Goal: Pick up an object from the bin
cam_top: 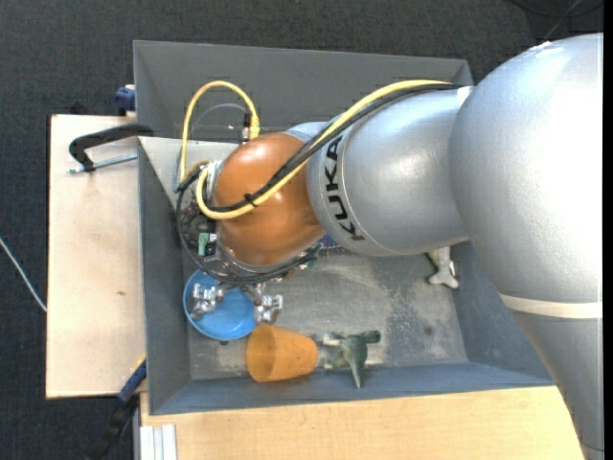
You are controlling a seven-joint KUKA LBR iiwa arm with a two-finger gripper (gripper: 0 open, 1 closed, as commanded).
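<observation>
While the claw (236, 303) hangs spread open and gripping nothing over the blue round dish (225, 324) just beside the orange cup (280, 354), it should, I judge, descend straight and straddle the dish's rim before closing.

Mid-bin floor (402, 300) is free; blue dish (218, 316), orange cup (280, 354) and green plane (352, 350) crowd the near wall

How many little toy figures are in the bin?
2: a green one by the near wall beside the orange cup, a white one at the right. The arm may hide more.
</observation>
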